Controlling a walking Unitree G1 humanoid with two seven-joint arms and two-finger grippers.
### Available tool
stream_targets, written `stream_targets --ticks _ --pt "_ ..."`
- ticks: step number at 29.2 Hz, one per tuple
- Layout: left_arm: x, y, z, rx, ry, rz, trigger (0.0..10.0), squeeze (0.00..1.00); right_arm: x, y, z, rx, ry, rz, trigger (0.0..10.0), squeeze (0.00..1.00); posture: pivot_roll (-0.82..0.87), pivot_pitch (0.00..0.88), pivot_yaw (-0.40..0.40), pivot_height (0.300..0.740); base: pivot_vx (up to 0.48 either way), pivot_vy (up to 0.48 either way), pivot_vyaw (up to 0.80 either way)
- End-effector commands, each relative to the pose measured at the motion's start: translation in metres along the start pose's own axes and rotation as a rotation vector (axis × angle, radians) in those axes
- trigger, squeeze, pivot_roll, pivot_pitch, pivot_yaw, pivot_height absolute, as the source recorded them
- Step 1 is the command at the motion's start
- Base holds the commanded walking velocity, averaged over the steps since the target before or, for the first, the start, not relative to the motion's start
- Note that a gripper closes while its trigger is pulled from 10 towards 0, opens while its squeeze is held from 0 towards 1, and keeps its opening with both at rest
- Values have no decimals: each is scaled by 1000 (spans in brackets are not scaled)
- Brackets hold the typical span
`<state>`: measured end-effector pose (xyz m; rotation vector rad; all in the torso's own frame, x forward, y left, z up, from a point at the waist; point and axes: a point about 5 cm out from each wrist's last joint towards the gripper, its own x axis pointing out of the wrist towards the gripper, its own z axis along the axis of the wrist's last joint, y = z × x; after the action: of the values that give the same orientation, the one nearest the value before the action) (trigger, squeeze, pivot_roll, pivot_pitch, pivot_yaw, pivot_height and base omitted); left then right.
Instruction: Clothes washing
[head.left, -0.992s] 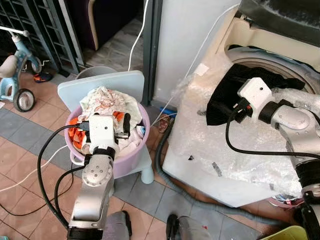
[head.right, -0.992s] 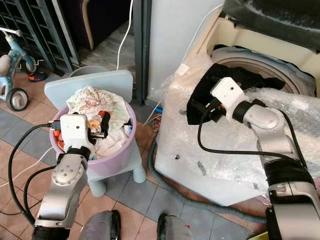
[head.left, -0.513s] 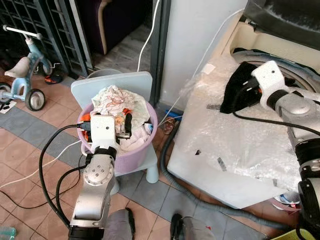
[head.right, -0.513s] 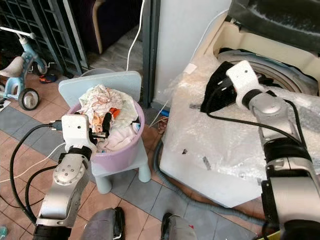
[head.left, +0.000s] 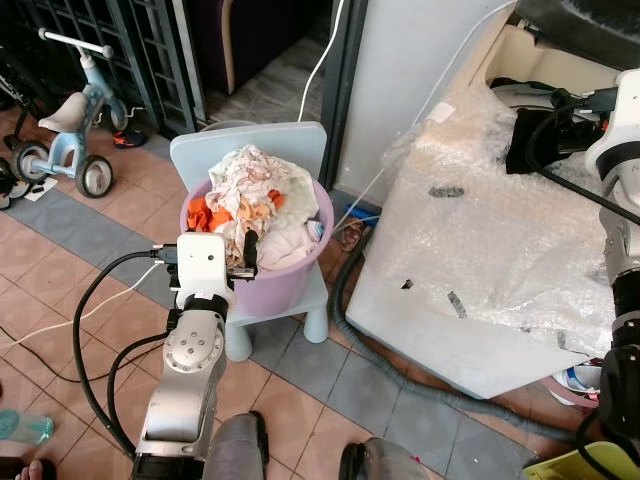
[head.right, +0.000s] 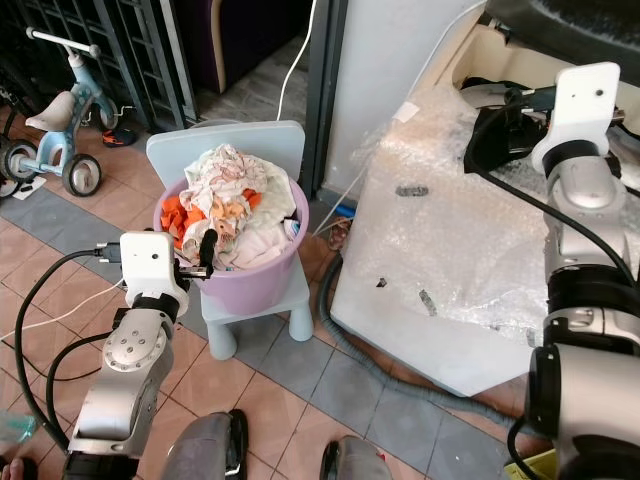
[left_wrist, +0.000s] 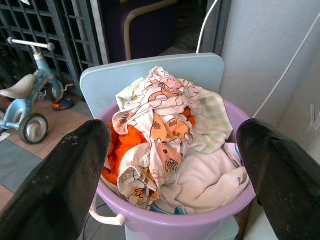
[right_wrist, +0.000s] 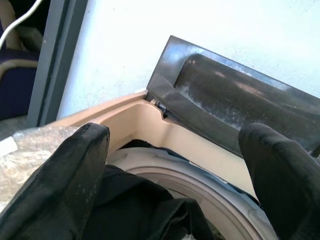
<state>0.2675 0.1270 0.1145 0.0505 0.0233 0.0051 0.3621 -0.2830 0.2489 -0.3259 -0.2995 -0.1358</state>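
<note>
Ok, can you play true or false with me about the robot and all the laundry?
1. The purple basket sits on a little blue chair. True.
2. The basket is empty. False: it is heaped with clothes.
3. The left gripper is open in front of the basket. True.
4. The washing machine's lid is shut. False: it stands open.
5. A red bike stands by the gate. False: it is a light blue tricycle.
</note>
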Motion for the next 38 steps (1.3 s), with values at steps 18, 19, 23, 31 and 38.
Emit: stream_targets --ticks 18,19,23,31,38 --pt "3 -1 3 14 -12 3 10000 0 -15 16 -50 -132 342 51 10000 0 43 123 -50 740 0 0 0" --pt "3 -1 3 14 -12 3 10000 0 -15 16 -50 -132 342 51 10000 0 43 123 -50 740 0 0 0" --pt "2 1 2 16 -10 10 10000 0 -6 -4 -34 -113 260 -73 10000 0 41 121 -50 740 0 0 0" --pt "4 -3 3 16 -12 4 10000 0 -5 -7 -12 -64 97 -160 10000 0 30 117 -41 740 0 0 0" --pt "3 -3 2 13 -9 -1 10000 0 -16 49 -2 151 -13 198 10000 31 30 121 -40 740 0 0 0"
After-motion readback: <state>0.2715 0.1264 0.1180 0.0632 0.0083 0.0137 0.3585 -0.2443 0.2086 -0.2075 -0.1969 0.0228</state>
